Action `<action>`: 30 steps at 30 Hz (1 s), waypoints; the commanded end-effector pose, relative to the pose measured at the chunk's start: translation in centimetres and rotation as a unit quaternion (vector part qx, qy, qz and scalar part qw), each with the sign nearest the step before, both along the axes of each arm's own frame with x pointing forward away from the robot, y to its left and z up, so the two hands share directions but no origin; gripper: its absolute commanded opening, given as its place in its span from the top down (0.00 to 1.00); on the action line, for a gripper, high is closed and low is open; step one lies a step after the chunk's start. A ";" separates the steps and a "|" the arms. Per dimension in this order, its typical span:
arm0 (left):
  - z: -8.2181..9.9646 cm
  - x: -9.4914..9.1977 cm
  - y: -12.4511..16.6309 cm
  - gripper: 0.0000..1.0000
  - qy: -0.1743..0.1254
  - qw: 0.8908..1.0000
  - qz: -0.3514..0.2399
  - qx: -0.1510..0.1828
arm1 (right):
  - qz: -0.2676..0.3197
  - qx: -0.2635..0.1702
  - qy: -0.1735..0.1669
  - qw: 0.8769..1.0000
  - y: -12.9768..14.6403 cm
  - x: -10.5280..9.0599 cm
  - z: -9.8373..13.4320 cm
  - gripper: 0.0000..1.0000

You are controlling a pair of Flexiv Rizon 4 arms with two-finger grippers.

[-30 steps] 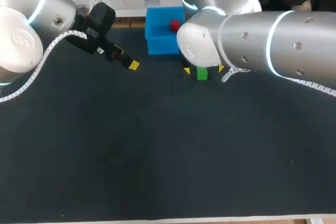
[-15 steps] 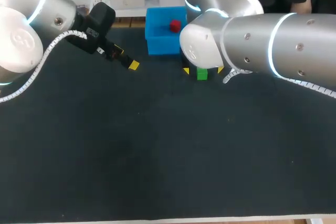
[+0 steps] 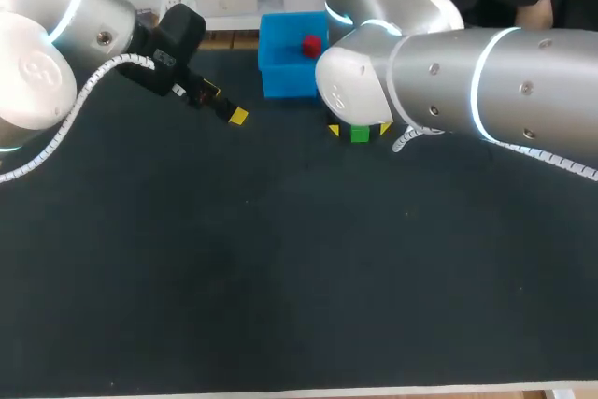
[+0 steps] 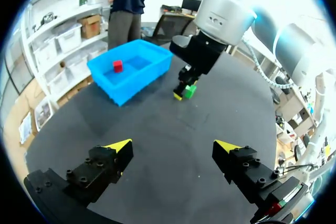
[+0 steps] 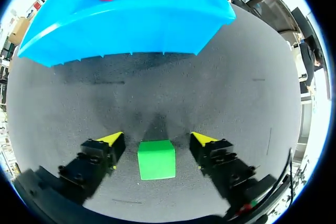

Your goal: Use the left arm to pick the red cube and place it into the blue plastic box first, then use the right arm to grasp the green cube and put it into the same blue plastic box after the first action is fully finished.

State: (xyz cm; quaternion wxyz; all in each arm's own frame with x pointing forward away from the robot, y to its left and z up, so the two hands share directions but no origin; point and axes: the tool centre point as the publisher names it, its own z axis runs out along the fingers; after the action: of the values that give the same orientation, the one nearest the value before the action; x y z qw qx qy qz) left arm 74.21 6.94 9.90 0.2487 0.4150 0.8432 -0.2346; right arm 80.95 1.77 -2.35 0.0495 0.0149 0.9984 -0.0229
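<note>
- Head view: the red cube already lies in the blue plastic box. Your right gripper straddles the green cube near it.
- Left wrist view: your left gripper gapes wide, well apart; leave it parked.
- Right wrist view: fingers wide, cube centred and untouched. Close squarely, then lift.

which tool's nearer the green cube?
Right. The right tool straddles the green cube, with an open finger on either side. The left tool is open too, with the cube well ahead of it.
</note>
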 end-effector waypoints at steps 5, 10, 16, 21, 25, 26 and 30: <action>-0.1 0.0 0.1 0.00 -0.002 1.000 -0.002 -0.003 | 0.000 -0.003 0.002 1.000 0.1 0.1 -0.2 1.00; -0.1 0.0 0.1 0.00 -0.002 1.000 -0.002 -0.003 | -0.001 -0.006 0.003 1.000 0.0 -0.1 0.2 1.00; -0.1 0.0 0.1 0.00 -0.002 1.000 -0.002 -0.003 | 0.002 -0.018 0.002 1.000 -0.5 -0.6 1.8 1.00; -0.1 0.0 0.1 0.00 -0.002 1.000 -0.002 -0.003 | 0.001 -0.024 0.009 1.000 -0.9 -0.6 3.5 1.00; -0.1 0.0 0.1 0.00 -0.002 1.000 -0.002 -0.003 | 0.002 -0.029 0.013 1.000 -1.1 -0.5 5.2 1.00; -0.1 0.0 0.1 0.00 -0.002 1.000 -0.002 -0.003 | 0.003 -0.030 0.012 0.999 -1.1 -0.4 5.7 1.00; -0.1 0.0 0.1 0.00 -0.002 1.000 -0.002 -0.003 | 0.008 -0.028 -0.004 1.000 -1.2 -0.2 7.8 1.00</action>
State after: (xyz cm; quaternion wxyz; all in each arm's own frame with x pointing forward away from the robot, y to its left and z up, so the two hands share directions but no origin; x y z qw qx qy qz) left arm 74.21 6.93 9.90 0.2487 0.4150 0.8432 -0.2346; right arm 81.28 0.80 4.17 0.0489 0.0065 0.9974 -0.0533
